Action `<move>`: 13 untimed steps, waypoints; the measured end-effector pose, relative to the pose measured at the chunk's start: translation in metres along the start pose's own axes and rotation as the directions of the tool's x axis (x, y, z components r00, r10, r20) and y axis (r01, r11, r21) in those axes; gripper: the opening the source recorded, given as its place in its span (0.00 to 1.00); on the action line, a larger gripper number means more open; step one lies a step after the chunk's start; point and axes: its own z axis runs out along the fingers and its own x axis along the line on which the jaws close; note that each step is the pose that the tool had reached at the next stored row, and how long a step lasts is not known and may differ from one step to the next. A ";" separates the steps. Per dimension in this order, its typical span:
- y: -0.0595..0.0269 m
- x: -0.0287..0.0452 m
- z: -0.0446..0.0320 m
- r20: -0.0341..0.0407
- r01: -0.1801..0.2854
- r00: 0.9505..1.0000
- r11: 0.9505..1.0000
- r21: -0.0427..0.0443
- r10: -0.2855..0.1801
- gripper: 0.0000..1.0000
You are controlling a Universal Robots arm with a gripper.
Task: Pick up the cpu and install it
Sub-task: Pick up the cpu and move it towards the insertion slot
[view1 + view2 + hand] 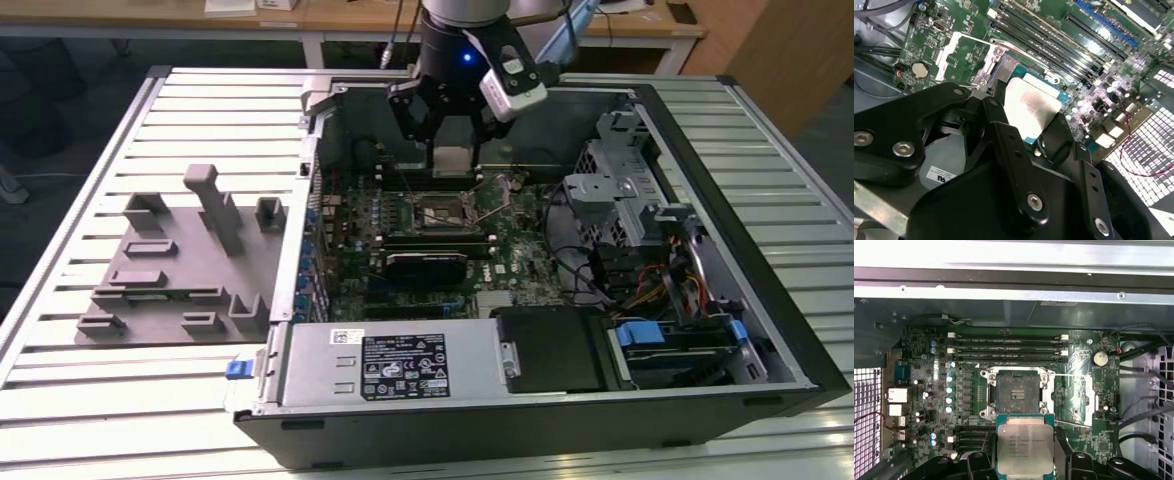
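In the exterior view, the end effector (455,138) hangs inside the open computer case (534,430), gripping the cpu (455,160) above the motherboard (400,235). In the second wrist view, its fingers (1059,132) clamp the cpu's opposite edges. In the first wrist view, the held cpu sits near the open socket (1016,392).

I see the cpu (1025,449) as a small, flat square chip with a silvery-grey metal top plate and a thin green rim, its plate facing the camera in both wrist views (1029,107). It is off the board, gripped at two opposite edges by the gripper (455,146), and in the exterior view it hangs (455,162) fairly level above the motherboard. It is not seated: in the first wrist view it sits just beside the open socket (1015,395), apart from it.
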 end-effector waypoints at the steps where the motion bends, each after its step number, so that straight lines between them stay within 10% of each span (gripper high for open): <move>1: 0.0009 0.0000 0.0009 0.000 0.000 1.000 1.000 0.000 0.000 0.54; 13: 0.0108 0.0004 0.0101 0.000 0.000 1.000 1.000 0.000 0.000 0.54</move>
